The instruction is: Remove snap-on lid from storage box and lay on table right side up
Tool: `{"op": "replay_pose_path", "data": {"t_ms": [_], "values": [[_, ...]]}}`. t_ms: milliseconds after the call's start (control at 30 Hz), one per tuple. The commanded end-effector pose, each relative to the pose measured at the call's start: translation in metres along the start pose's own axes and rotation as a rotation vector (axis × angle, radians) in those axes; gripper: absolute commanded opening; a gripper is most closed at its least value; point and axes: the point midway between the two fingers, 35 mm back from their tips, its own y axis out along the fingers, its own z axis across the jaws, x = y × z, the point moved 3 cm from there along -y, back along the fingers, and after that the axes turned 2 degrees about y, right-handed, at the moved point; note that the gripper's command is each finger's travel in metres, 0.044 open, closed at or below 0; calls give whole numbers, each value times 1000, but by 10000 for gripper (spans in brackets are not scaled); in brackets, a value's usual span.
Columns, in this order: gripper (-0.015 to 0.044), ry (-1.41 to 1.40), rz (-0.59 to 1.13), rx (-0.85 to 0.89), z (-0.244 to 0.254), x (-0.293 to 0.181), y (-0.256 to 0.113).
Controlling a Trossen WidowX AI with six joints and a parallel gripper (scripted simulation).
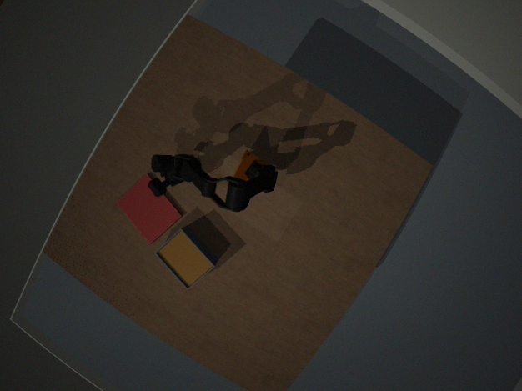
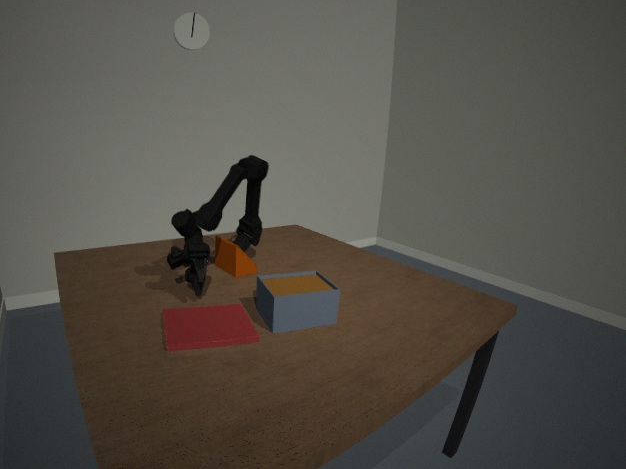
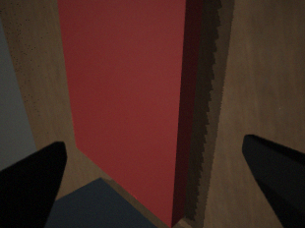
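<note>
The red lid (image 2: 209,326) lies flat on the table to the left of the storage box; it also shows in the overhead view (image 1: 148,209) and fills the middle of the wrist view (image 3: 128,95). The blue-grey storage box (image 2: 297,301) (image 1: 186,257) stands open, its orange inside showing. My gripper (image 2: 197,283) hangs just above the table behind the lid's far edge, fingers pointing down. In the wrist view the two dark fingers (image 3: 152,179) stand wide apart with nothing between them. The gripper is open and empty.
An orange wedge (image 2: 234,257) stands by the arm's base (image 1: 257,177), behind the box. A corner of the box shows at the bottom of the wrist view (image 3: 93,205). The table's left edge is beyond the lid.
</note>
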Motion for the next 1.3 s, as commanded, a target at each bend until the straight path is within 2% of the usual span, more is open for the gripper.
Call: {"op": "replay_pose_path", "data": {"t_ms": [0,300,1267], "values": [[440,1,4,-2,-7,-1,-6],[440,2,3,-3,-18,-1,-20],[440,2,0,-5,15,1,-65]]}}
